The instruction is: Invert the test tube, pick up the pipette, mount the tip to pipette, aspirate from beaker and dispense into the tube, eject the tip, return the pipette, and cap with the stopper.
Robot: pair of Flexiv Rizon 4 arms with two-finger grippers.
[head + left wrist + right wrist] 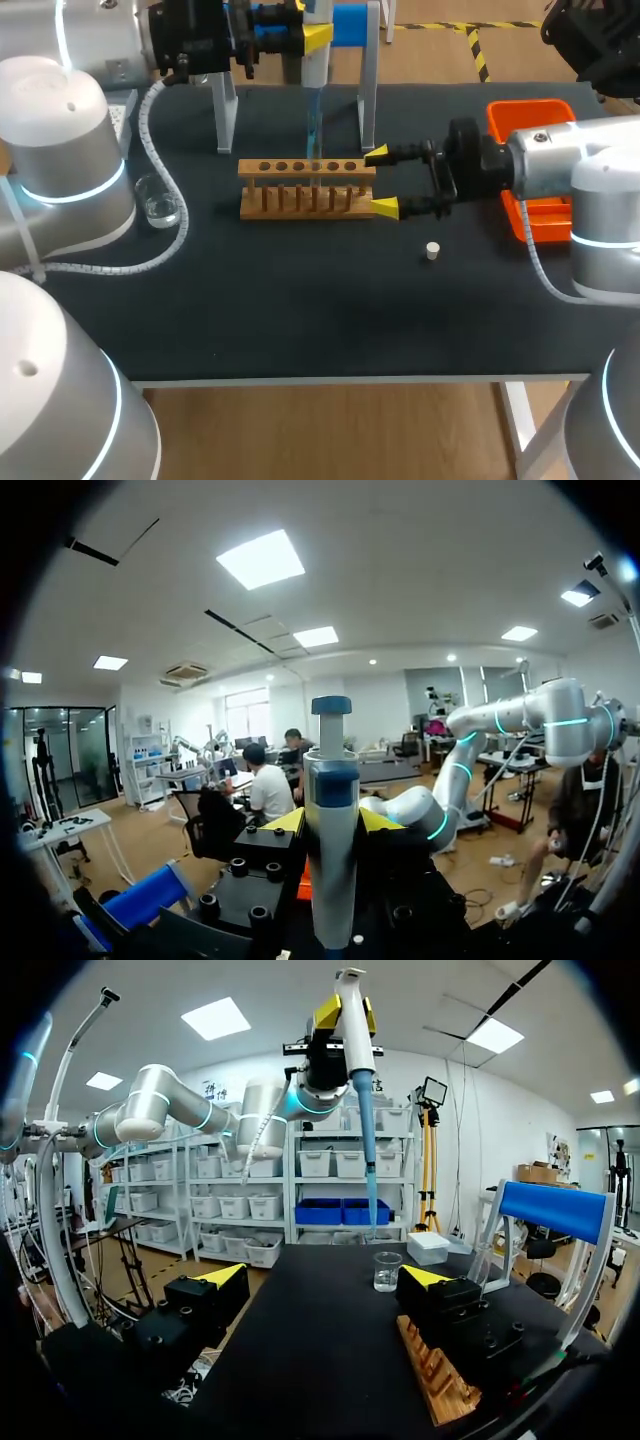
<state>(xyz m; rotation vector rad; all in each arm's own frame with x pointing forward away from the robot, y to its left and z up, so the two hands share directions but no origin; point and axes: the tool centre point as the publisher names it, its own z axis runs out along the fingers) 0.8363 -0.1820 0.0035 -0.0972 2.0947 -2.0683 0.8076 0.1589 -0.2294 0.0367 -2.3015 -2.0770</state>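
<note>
My left gripper (305, 40) is shut on the white and blue pipette (315, 60), held upright high over the wooden tube rack (305, 188). In the left wrist view the pipette (331, 820) stands between the yellow fingertips (285, 822). Its blue tip (312, 130) points down at a hole in the rack's middle; a clear test tube stands there. My right gripper (381, 181) is open at the rack's right end, holding nothing. The right wrist view shows the pipette (355, 1050) ahead and above, the beaker (387, 1270) beyond, and the rack (435, 1380) by one finger.
The glass beaker (160, 205) stands left of the rack beside my left arm's cable. A small white stopper (432, 250) lies on the black mat, right of the rack and toward the front. An orange tray (530, 115) sits at the back right. The pipette stand (365, 80) rises behind the rack.
</note>
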